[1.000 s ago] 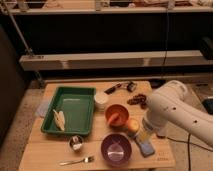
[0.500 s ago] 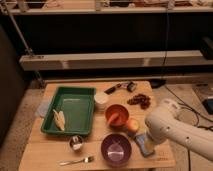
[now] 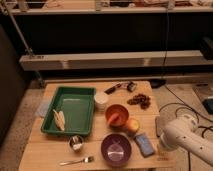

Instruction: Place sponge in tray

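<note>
The blue sponge [image 3: 145, 144] lies flat on the wooden table [image 3: 50, 150] near the front right, between the purple bowl [image 3: 116, 149] and my arm. The green tray [image 3: 75, 107] sits on the left half of the table with a pale object [image 3: 60, 119] inside it. My gripper [image 3: 161, 148] is at the table's right front edge, at the end of the white arm [image 3: 182, 135], just right of the sponge and apart from it.
An orange bowl [image 3: 117, 115] and a round fruit [image 3: 132, 125] sit behind the sponge. A white cup [image 3: 101, 101], a small metal cup [image 3: 76, 143], a fork [image 3: 77, 161], a black tool [image 3: 112, 89], brown snacks [image 3: 140, 101] and a grey block [image 3: 160, 125] share the table.
My arm has drawn back to the right and down, away from the table's middle. The sponge, partly covered by the arm before, now lies in full view.
</note>
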